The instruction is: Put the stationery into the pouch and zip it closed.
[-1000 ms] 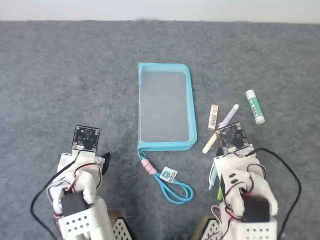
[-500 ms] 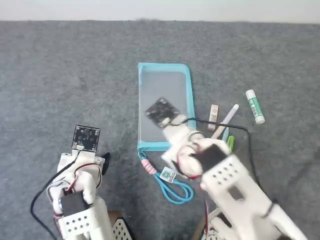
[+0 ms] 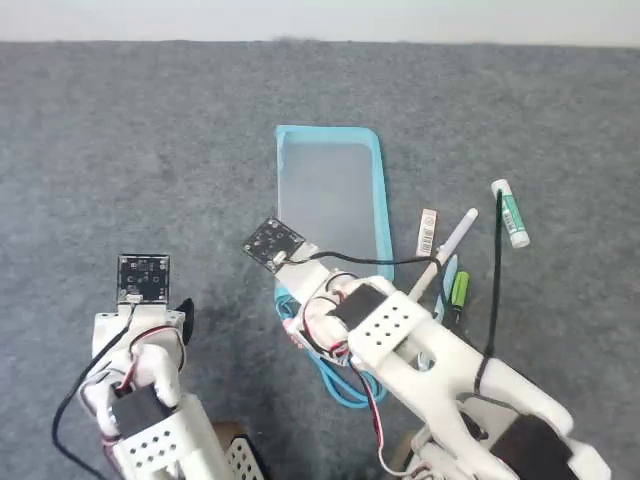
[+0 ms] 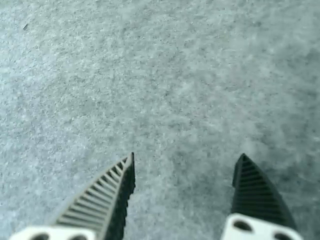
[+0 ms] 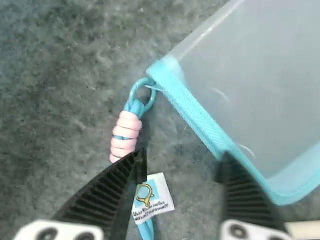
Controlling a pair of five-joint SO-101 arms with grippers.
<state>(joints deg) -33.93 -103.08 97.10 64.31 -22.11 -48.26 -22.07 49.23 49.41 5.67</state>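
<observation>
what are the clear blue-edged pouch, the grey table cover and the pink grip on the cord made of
Clear blue-edged pouch: likely frosted soft plastic, semi-matte, with woven-looking fabric trim. Grey table cover: fuzzy, matte, probably felt or carpet. Pink grip: ribbed, smooth, perhaps rubber or silicone.

Bench: a grey, carpet-like bench (image 3: 120,130) with an even nap ran back to a pale strip along its far edge.
Pouch: a flat rectangular pouch of translucent plastic with a turquoise zip border (image 3: 335,195) lay near the middle.
Cord: a turquoise cord (image 5: 132,104) trailed from the pouch's near corner, carrying pink beads (image 5: 126,135) and a small white tag (image 5: 150,199).
Bar: a small brown-and-white bar (image 3: 427,232) lay just beside the pouch's right edge.
Pens: a slim white pen (image 3: 455,240) lay tilted beside the bar. A green marker (image 3: 459,290) and a pale blue pen (image 3: 446,272) lay near its nearer end.
Glue: a white-and-green glue stick (image 3: 510,213) lay farthest right, apart from the rest.
</observation>
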